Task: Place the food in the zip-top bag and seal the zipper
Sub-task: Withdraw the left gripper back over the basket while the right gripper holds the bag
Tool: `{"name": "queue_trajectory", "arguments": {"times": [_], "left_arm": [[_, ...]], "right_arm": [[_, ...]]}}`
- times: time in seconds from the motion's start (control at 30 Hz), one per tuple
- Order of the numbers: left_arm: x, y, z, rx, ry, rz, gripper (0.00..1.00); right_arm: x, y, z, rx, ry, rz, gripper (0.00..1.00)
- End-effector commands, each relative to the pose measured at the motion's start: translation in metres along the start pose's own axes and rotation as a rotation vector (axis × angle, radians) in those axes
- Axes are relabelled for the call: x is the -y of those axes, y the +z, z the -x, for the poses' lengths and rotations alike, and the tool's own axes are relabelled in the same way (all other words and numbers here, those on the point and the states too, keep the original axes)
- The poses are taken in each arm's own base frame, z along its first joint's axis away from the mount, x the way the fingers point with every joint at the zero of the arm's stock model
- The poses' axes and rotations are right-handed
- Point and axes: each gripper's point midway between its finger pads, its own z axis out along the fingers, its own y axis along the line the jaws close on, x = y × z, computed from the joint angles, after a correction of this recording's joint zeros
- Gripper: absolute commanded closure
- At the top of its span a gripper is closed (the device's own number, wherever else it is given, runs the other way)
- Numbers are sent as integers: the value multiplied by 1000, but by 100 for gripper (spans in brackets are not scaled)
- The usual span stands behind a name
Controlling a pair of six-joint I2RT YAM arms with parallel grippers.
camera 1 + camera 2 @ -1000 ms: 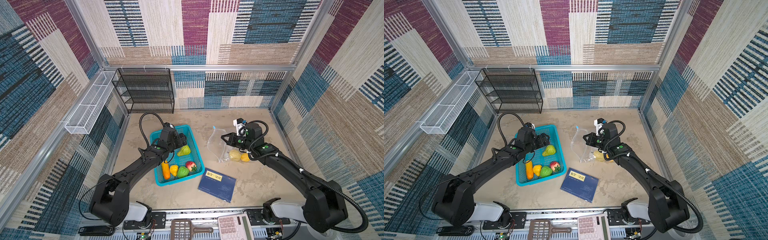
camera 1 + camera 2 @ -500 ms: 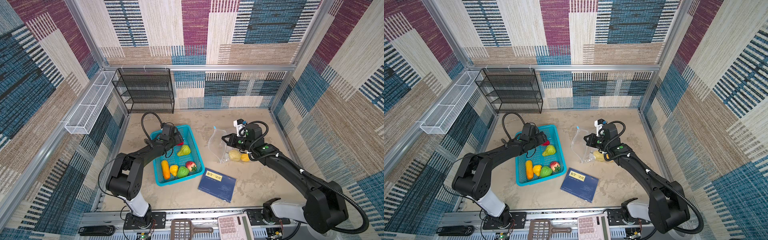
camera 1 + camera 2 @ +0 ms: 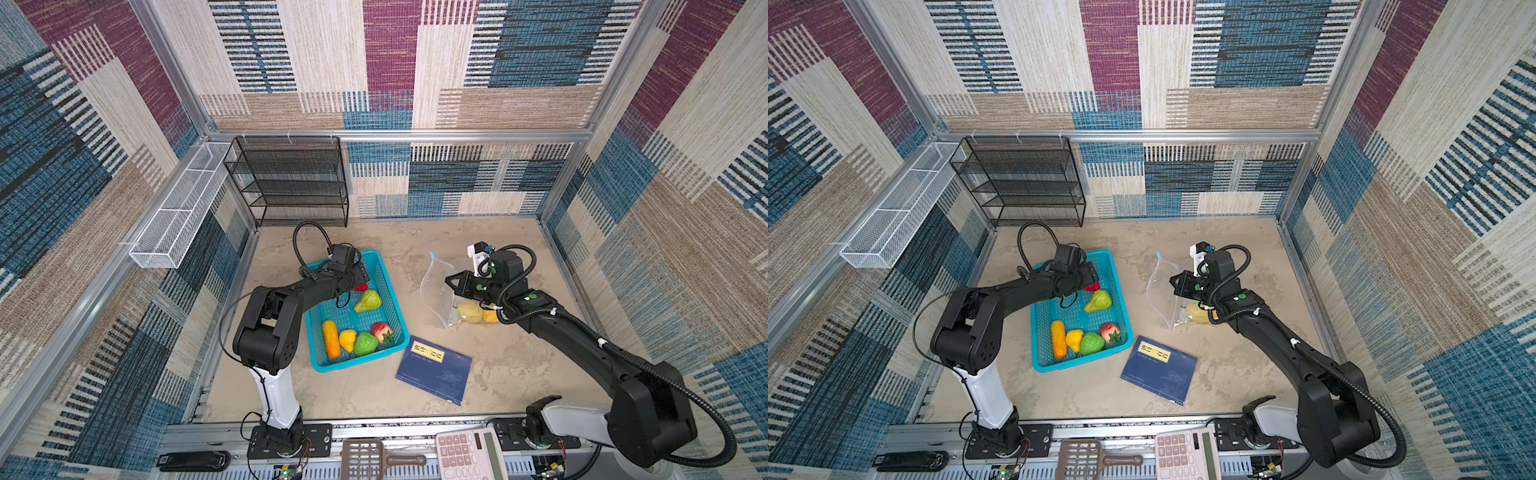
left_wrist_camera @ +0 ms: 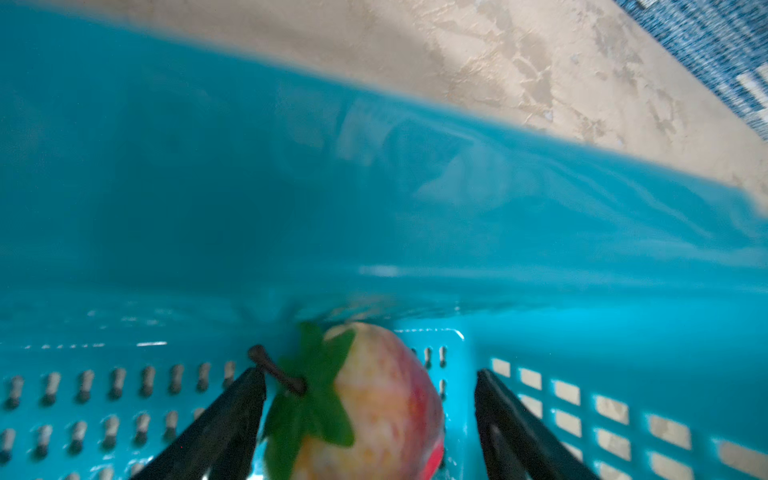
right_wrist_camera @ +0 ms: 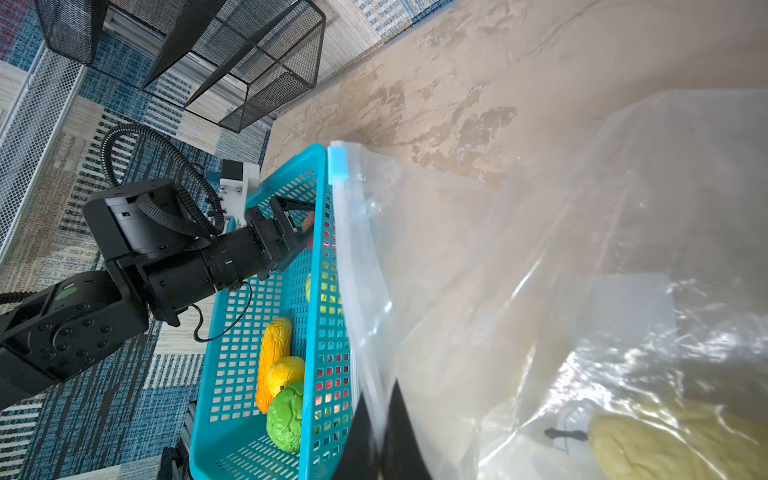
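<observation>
- In both top views I am seeing the left arm [image 3: 270, 328] leaning farther forward and lower than a second ago. Its left gripper [image 3: 358, 280] [image 3: 1089, 275] is reaching deeper into the far end of the teal basket [image 3: 357, 362] [image 3: 1077, 365]. The right gripper [image 3: 448, 281] [image 3: 1173, 282] is staying clenched on the zip-top bag [image 3: 434, 293] [image 3: 1158, 291], which is sitting on the table [image 3: 519, 365] beside the basket.
- Left wrist: the jaws are standing released and wide, straddling a pinkish-yellow fruit [image 4: 374, 407] against the basket wall [image 4: 374, 208]. I cannot tell whether they are touching it.
- Right wrist: the fingers [image 5: 401, 436] are pinching the zipper strip [image 5: 353, 270], with its light-blue slider [image 5: 337, 160] at the far end. The clear, crinkly bag [image 5: 540, 270] is gaping open with a bumpy yellow fruit [image 5: 665, 449] lying inside.
</observation>
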Motion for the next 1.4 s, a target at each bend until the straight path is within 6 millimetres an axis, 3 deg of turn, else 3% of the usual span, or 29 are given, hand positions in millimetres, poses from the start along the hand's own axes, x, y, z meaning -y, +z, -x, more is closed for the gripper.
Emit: {"name": "queue_trajectory", "arguments": {"times": [0.0, 0.33, 0.8, 1.37], "left_arm": [[-21, -2, -4, -5, 21, 66, 19], [-33, -17, -2, 2, 74, 94, 24], [-2, 9, -6, -111, 86, -4, 23], [-18, 13, -15, -150, 159, 68, 28]], "right_arm": [[1, -1, 5, 23, -18, -8, 100], [2, 4, 4, 10, -17, -3, 100], [3, 1, 5, 17, -19, -16, 100], [3, 3, 5, 12, -19, -13, 100]]}}
